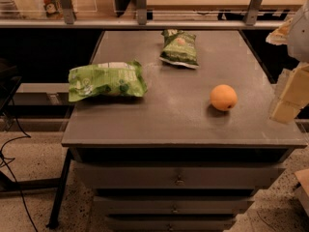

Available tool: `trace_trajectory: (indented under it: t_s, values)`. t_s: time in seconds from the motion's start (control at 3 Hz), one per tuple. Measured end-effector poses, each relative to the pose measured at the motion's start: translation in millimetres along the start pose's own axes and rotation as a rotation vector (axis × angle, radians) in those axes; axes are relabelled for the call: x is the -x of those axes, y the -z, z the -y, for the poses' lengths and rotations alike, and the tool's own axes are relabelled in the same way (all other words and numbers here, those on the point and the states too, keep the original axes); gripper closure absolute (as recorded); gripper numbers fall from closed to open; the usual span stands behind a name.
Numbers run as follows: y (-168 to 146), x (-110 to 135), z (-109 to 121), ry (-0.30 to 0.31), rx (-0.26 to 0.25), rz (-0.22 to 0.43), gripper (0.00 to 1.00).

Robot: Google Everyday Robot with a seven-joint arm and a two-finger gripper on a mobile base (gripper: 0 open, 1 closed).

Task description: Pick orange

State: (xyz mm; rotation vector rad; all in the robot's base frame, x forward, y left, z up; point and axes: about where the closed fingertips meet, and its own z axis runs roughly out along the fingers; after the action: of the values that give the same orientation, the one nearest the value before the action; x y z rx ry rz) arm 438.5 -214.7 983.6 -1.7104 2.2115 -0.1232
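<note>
The orange (223, 97), a small round orange-yellow fruit, sits on the grey table top (174, 115) toward the right front. My gripper (291, 94) shows as pale cream blocks at the right edge of the camera view, raised over the table's right edge. It is to the right of the orange, apart from it and not touching it. Part of the arm (297, 30) shows above it at the upper right.
A large green snack bag (106, 81) lies at the table's left. A smaller green bag (179, 47) lies at the back centre. A shelf rail with posts (141, 6) runs behind the table. Drawers (178, 178) sit below the top. Cables (14, 158) lie on the floor at left.
</note>
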Motion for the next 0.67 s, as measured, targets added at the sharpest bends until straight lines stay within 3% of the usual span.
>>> trace_trajectory:
  t_s: [0.67]
  values:
    - [-21.0, 11.6, 17.3, -0.004, 0.024, 0.013, 0.00]
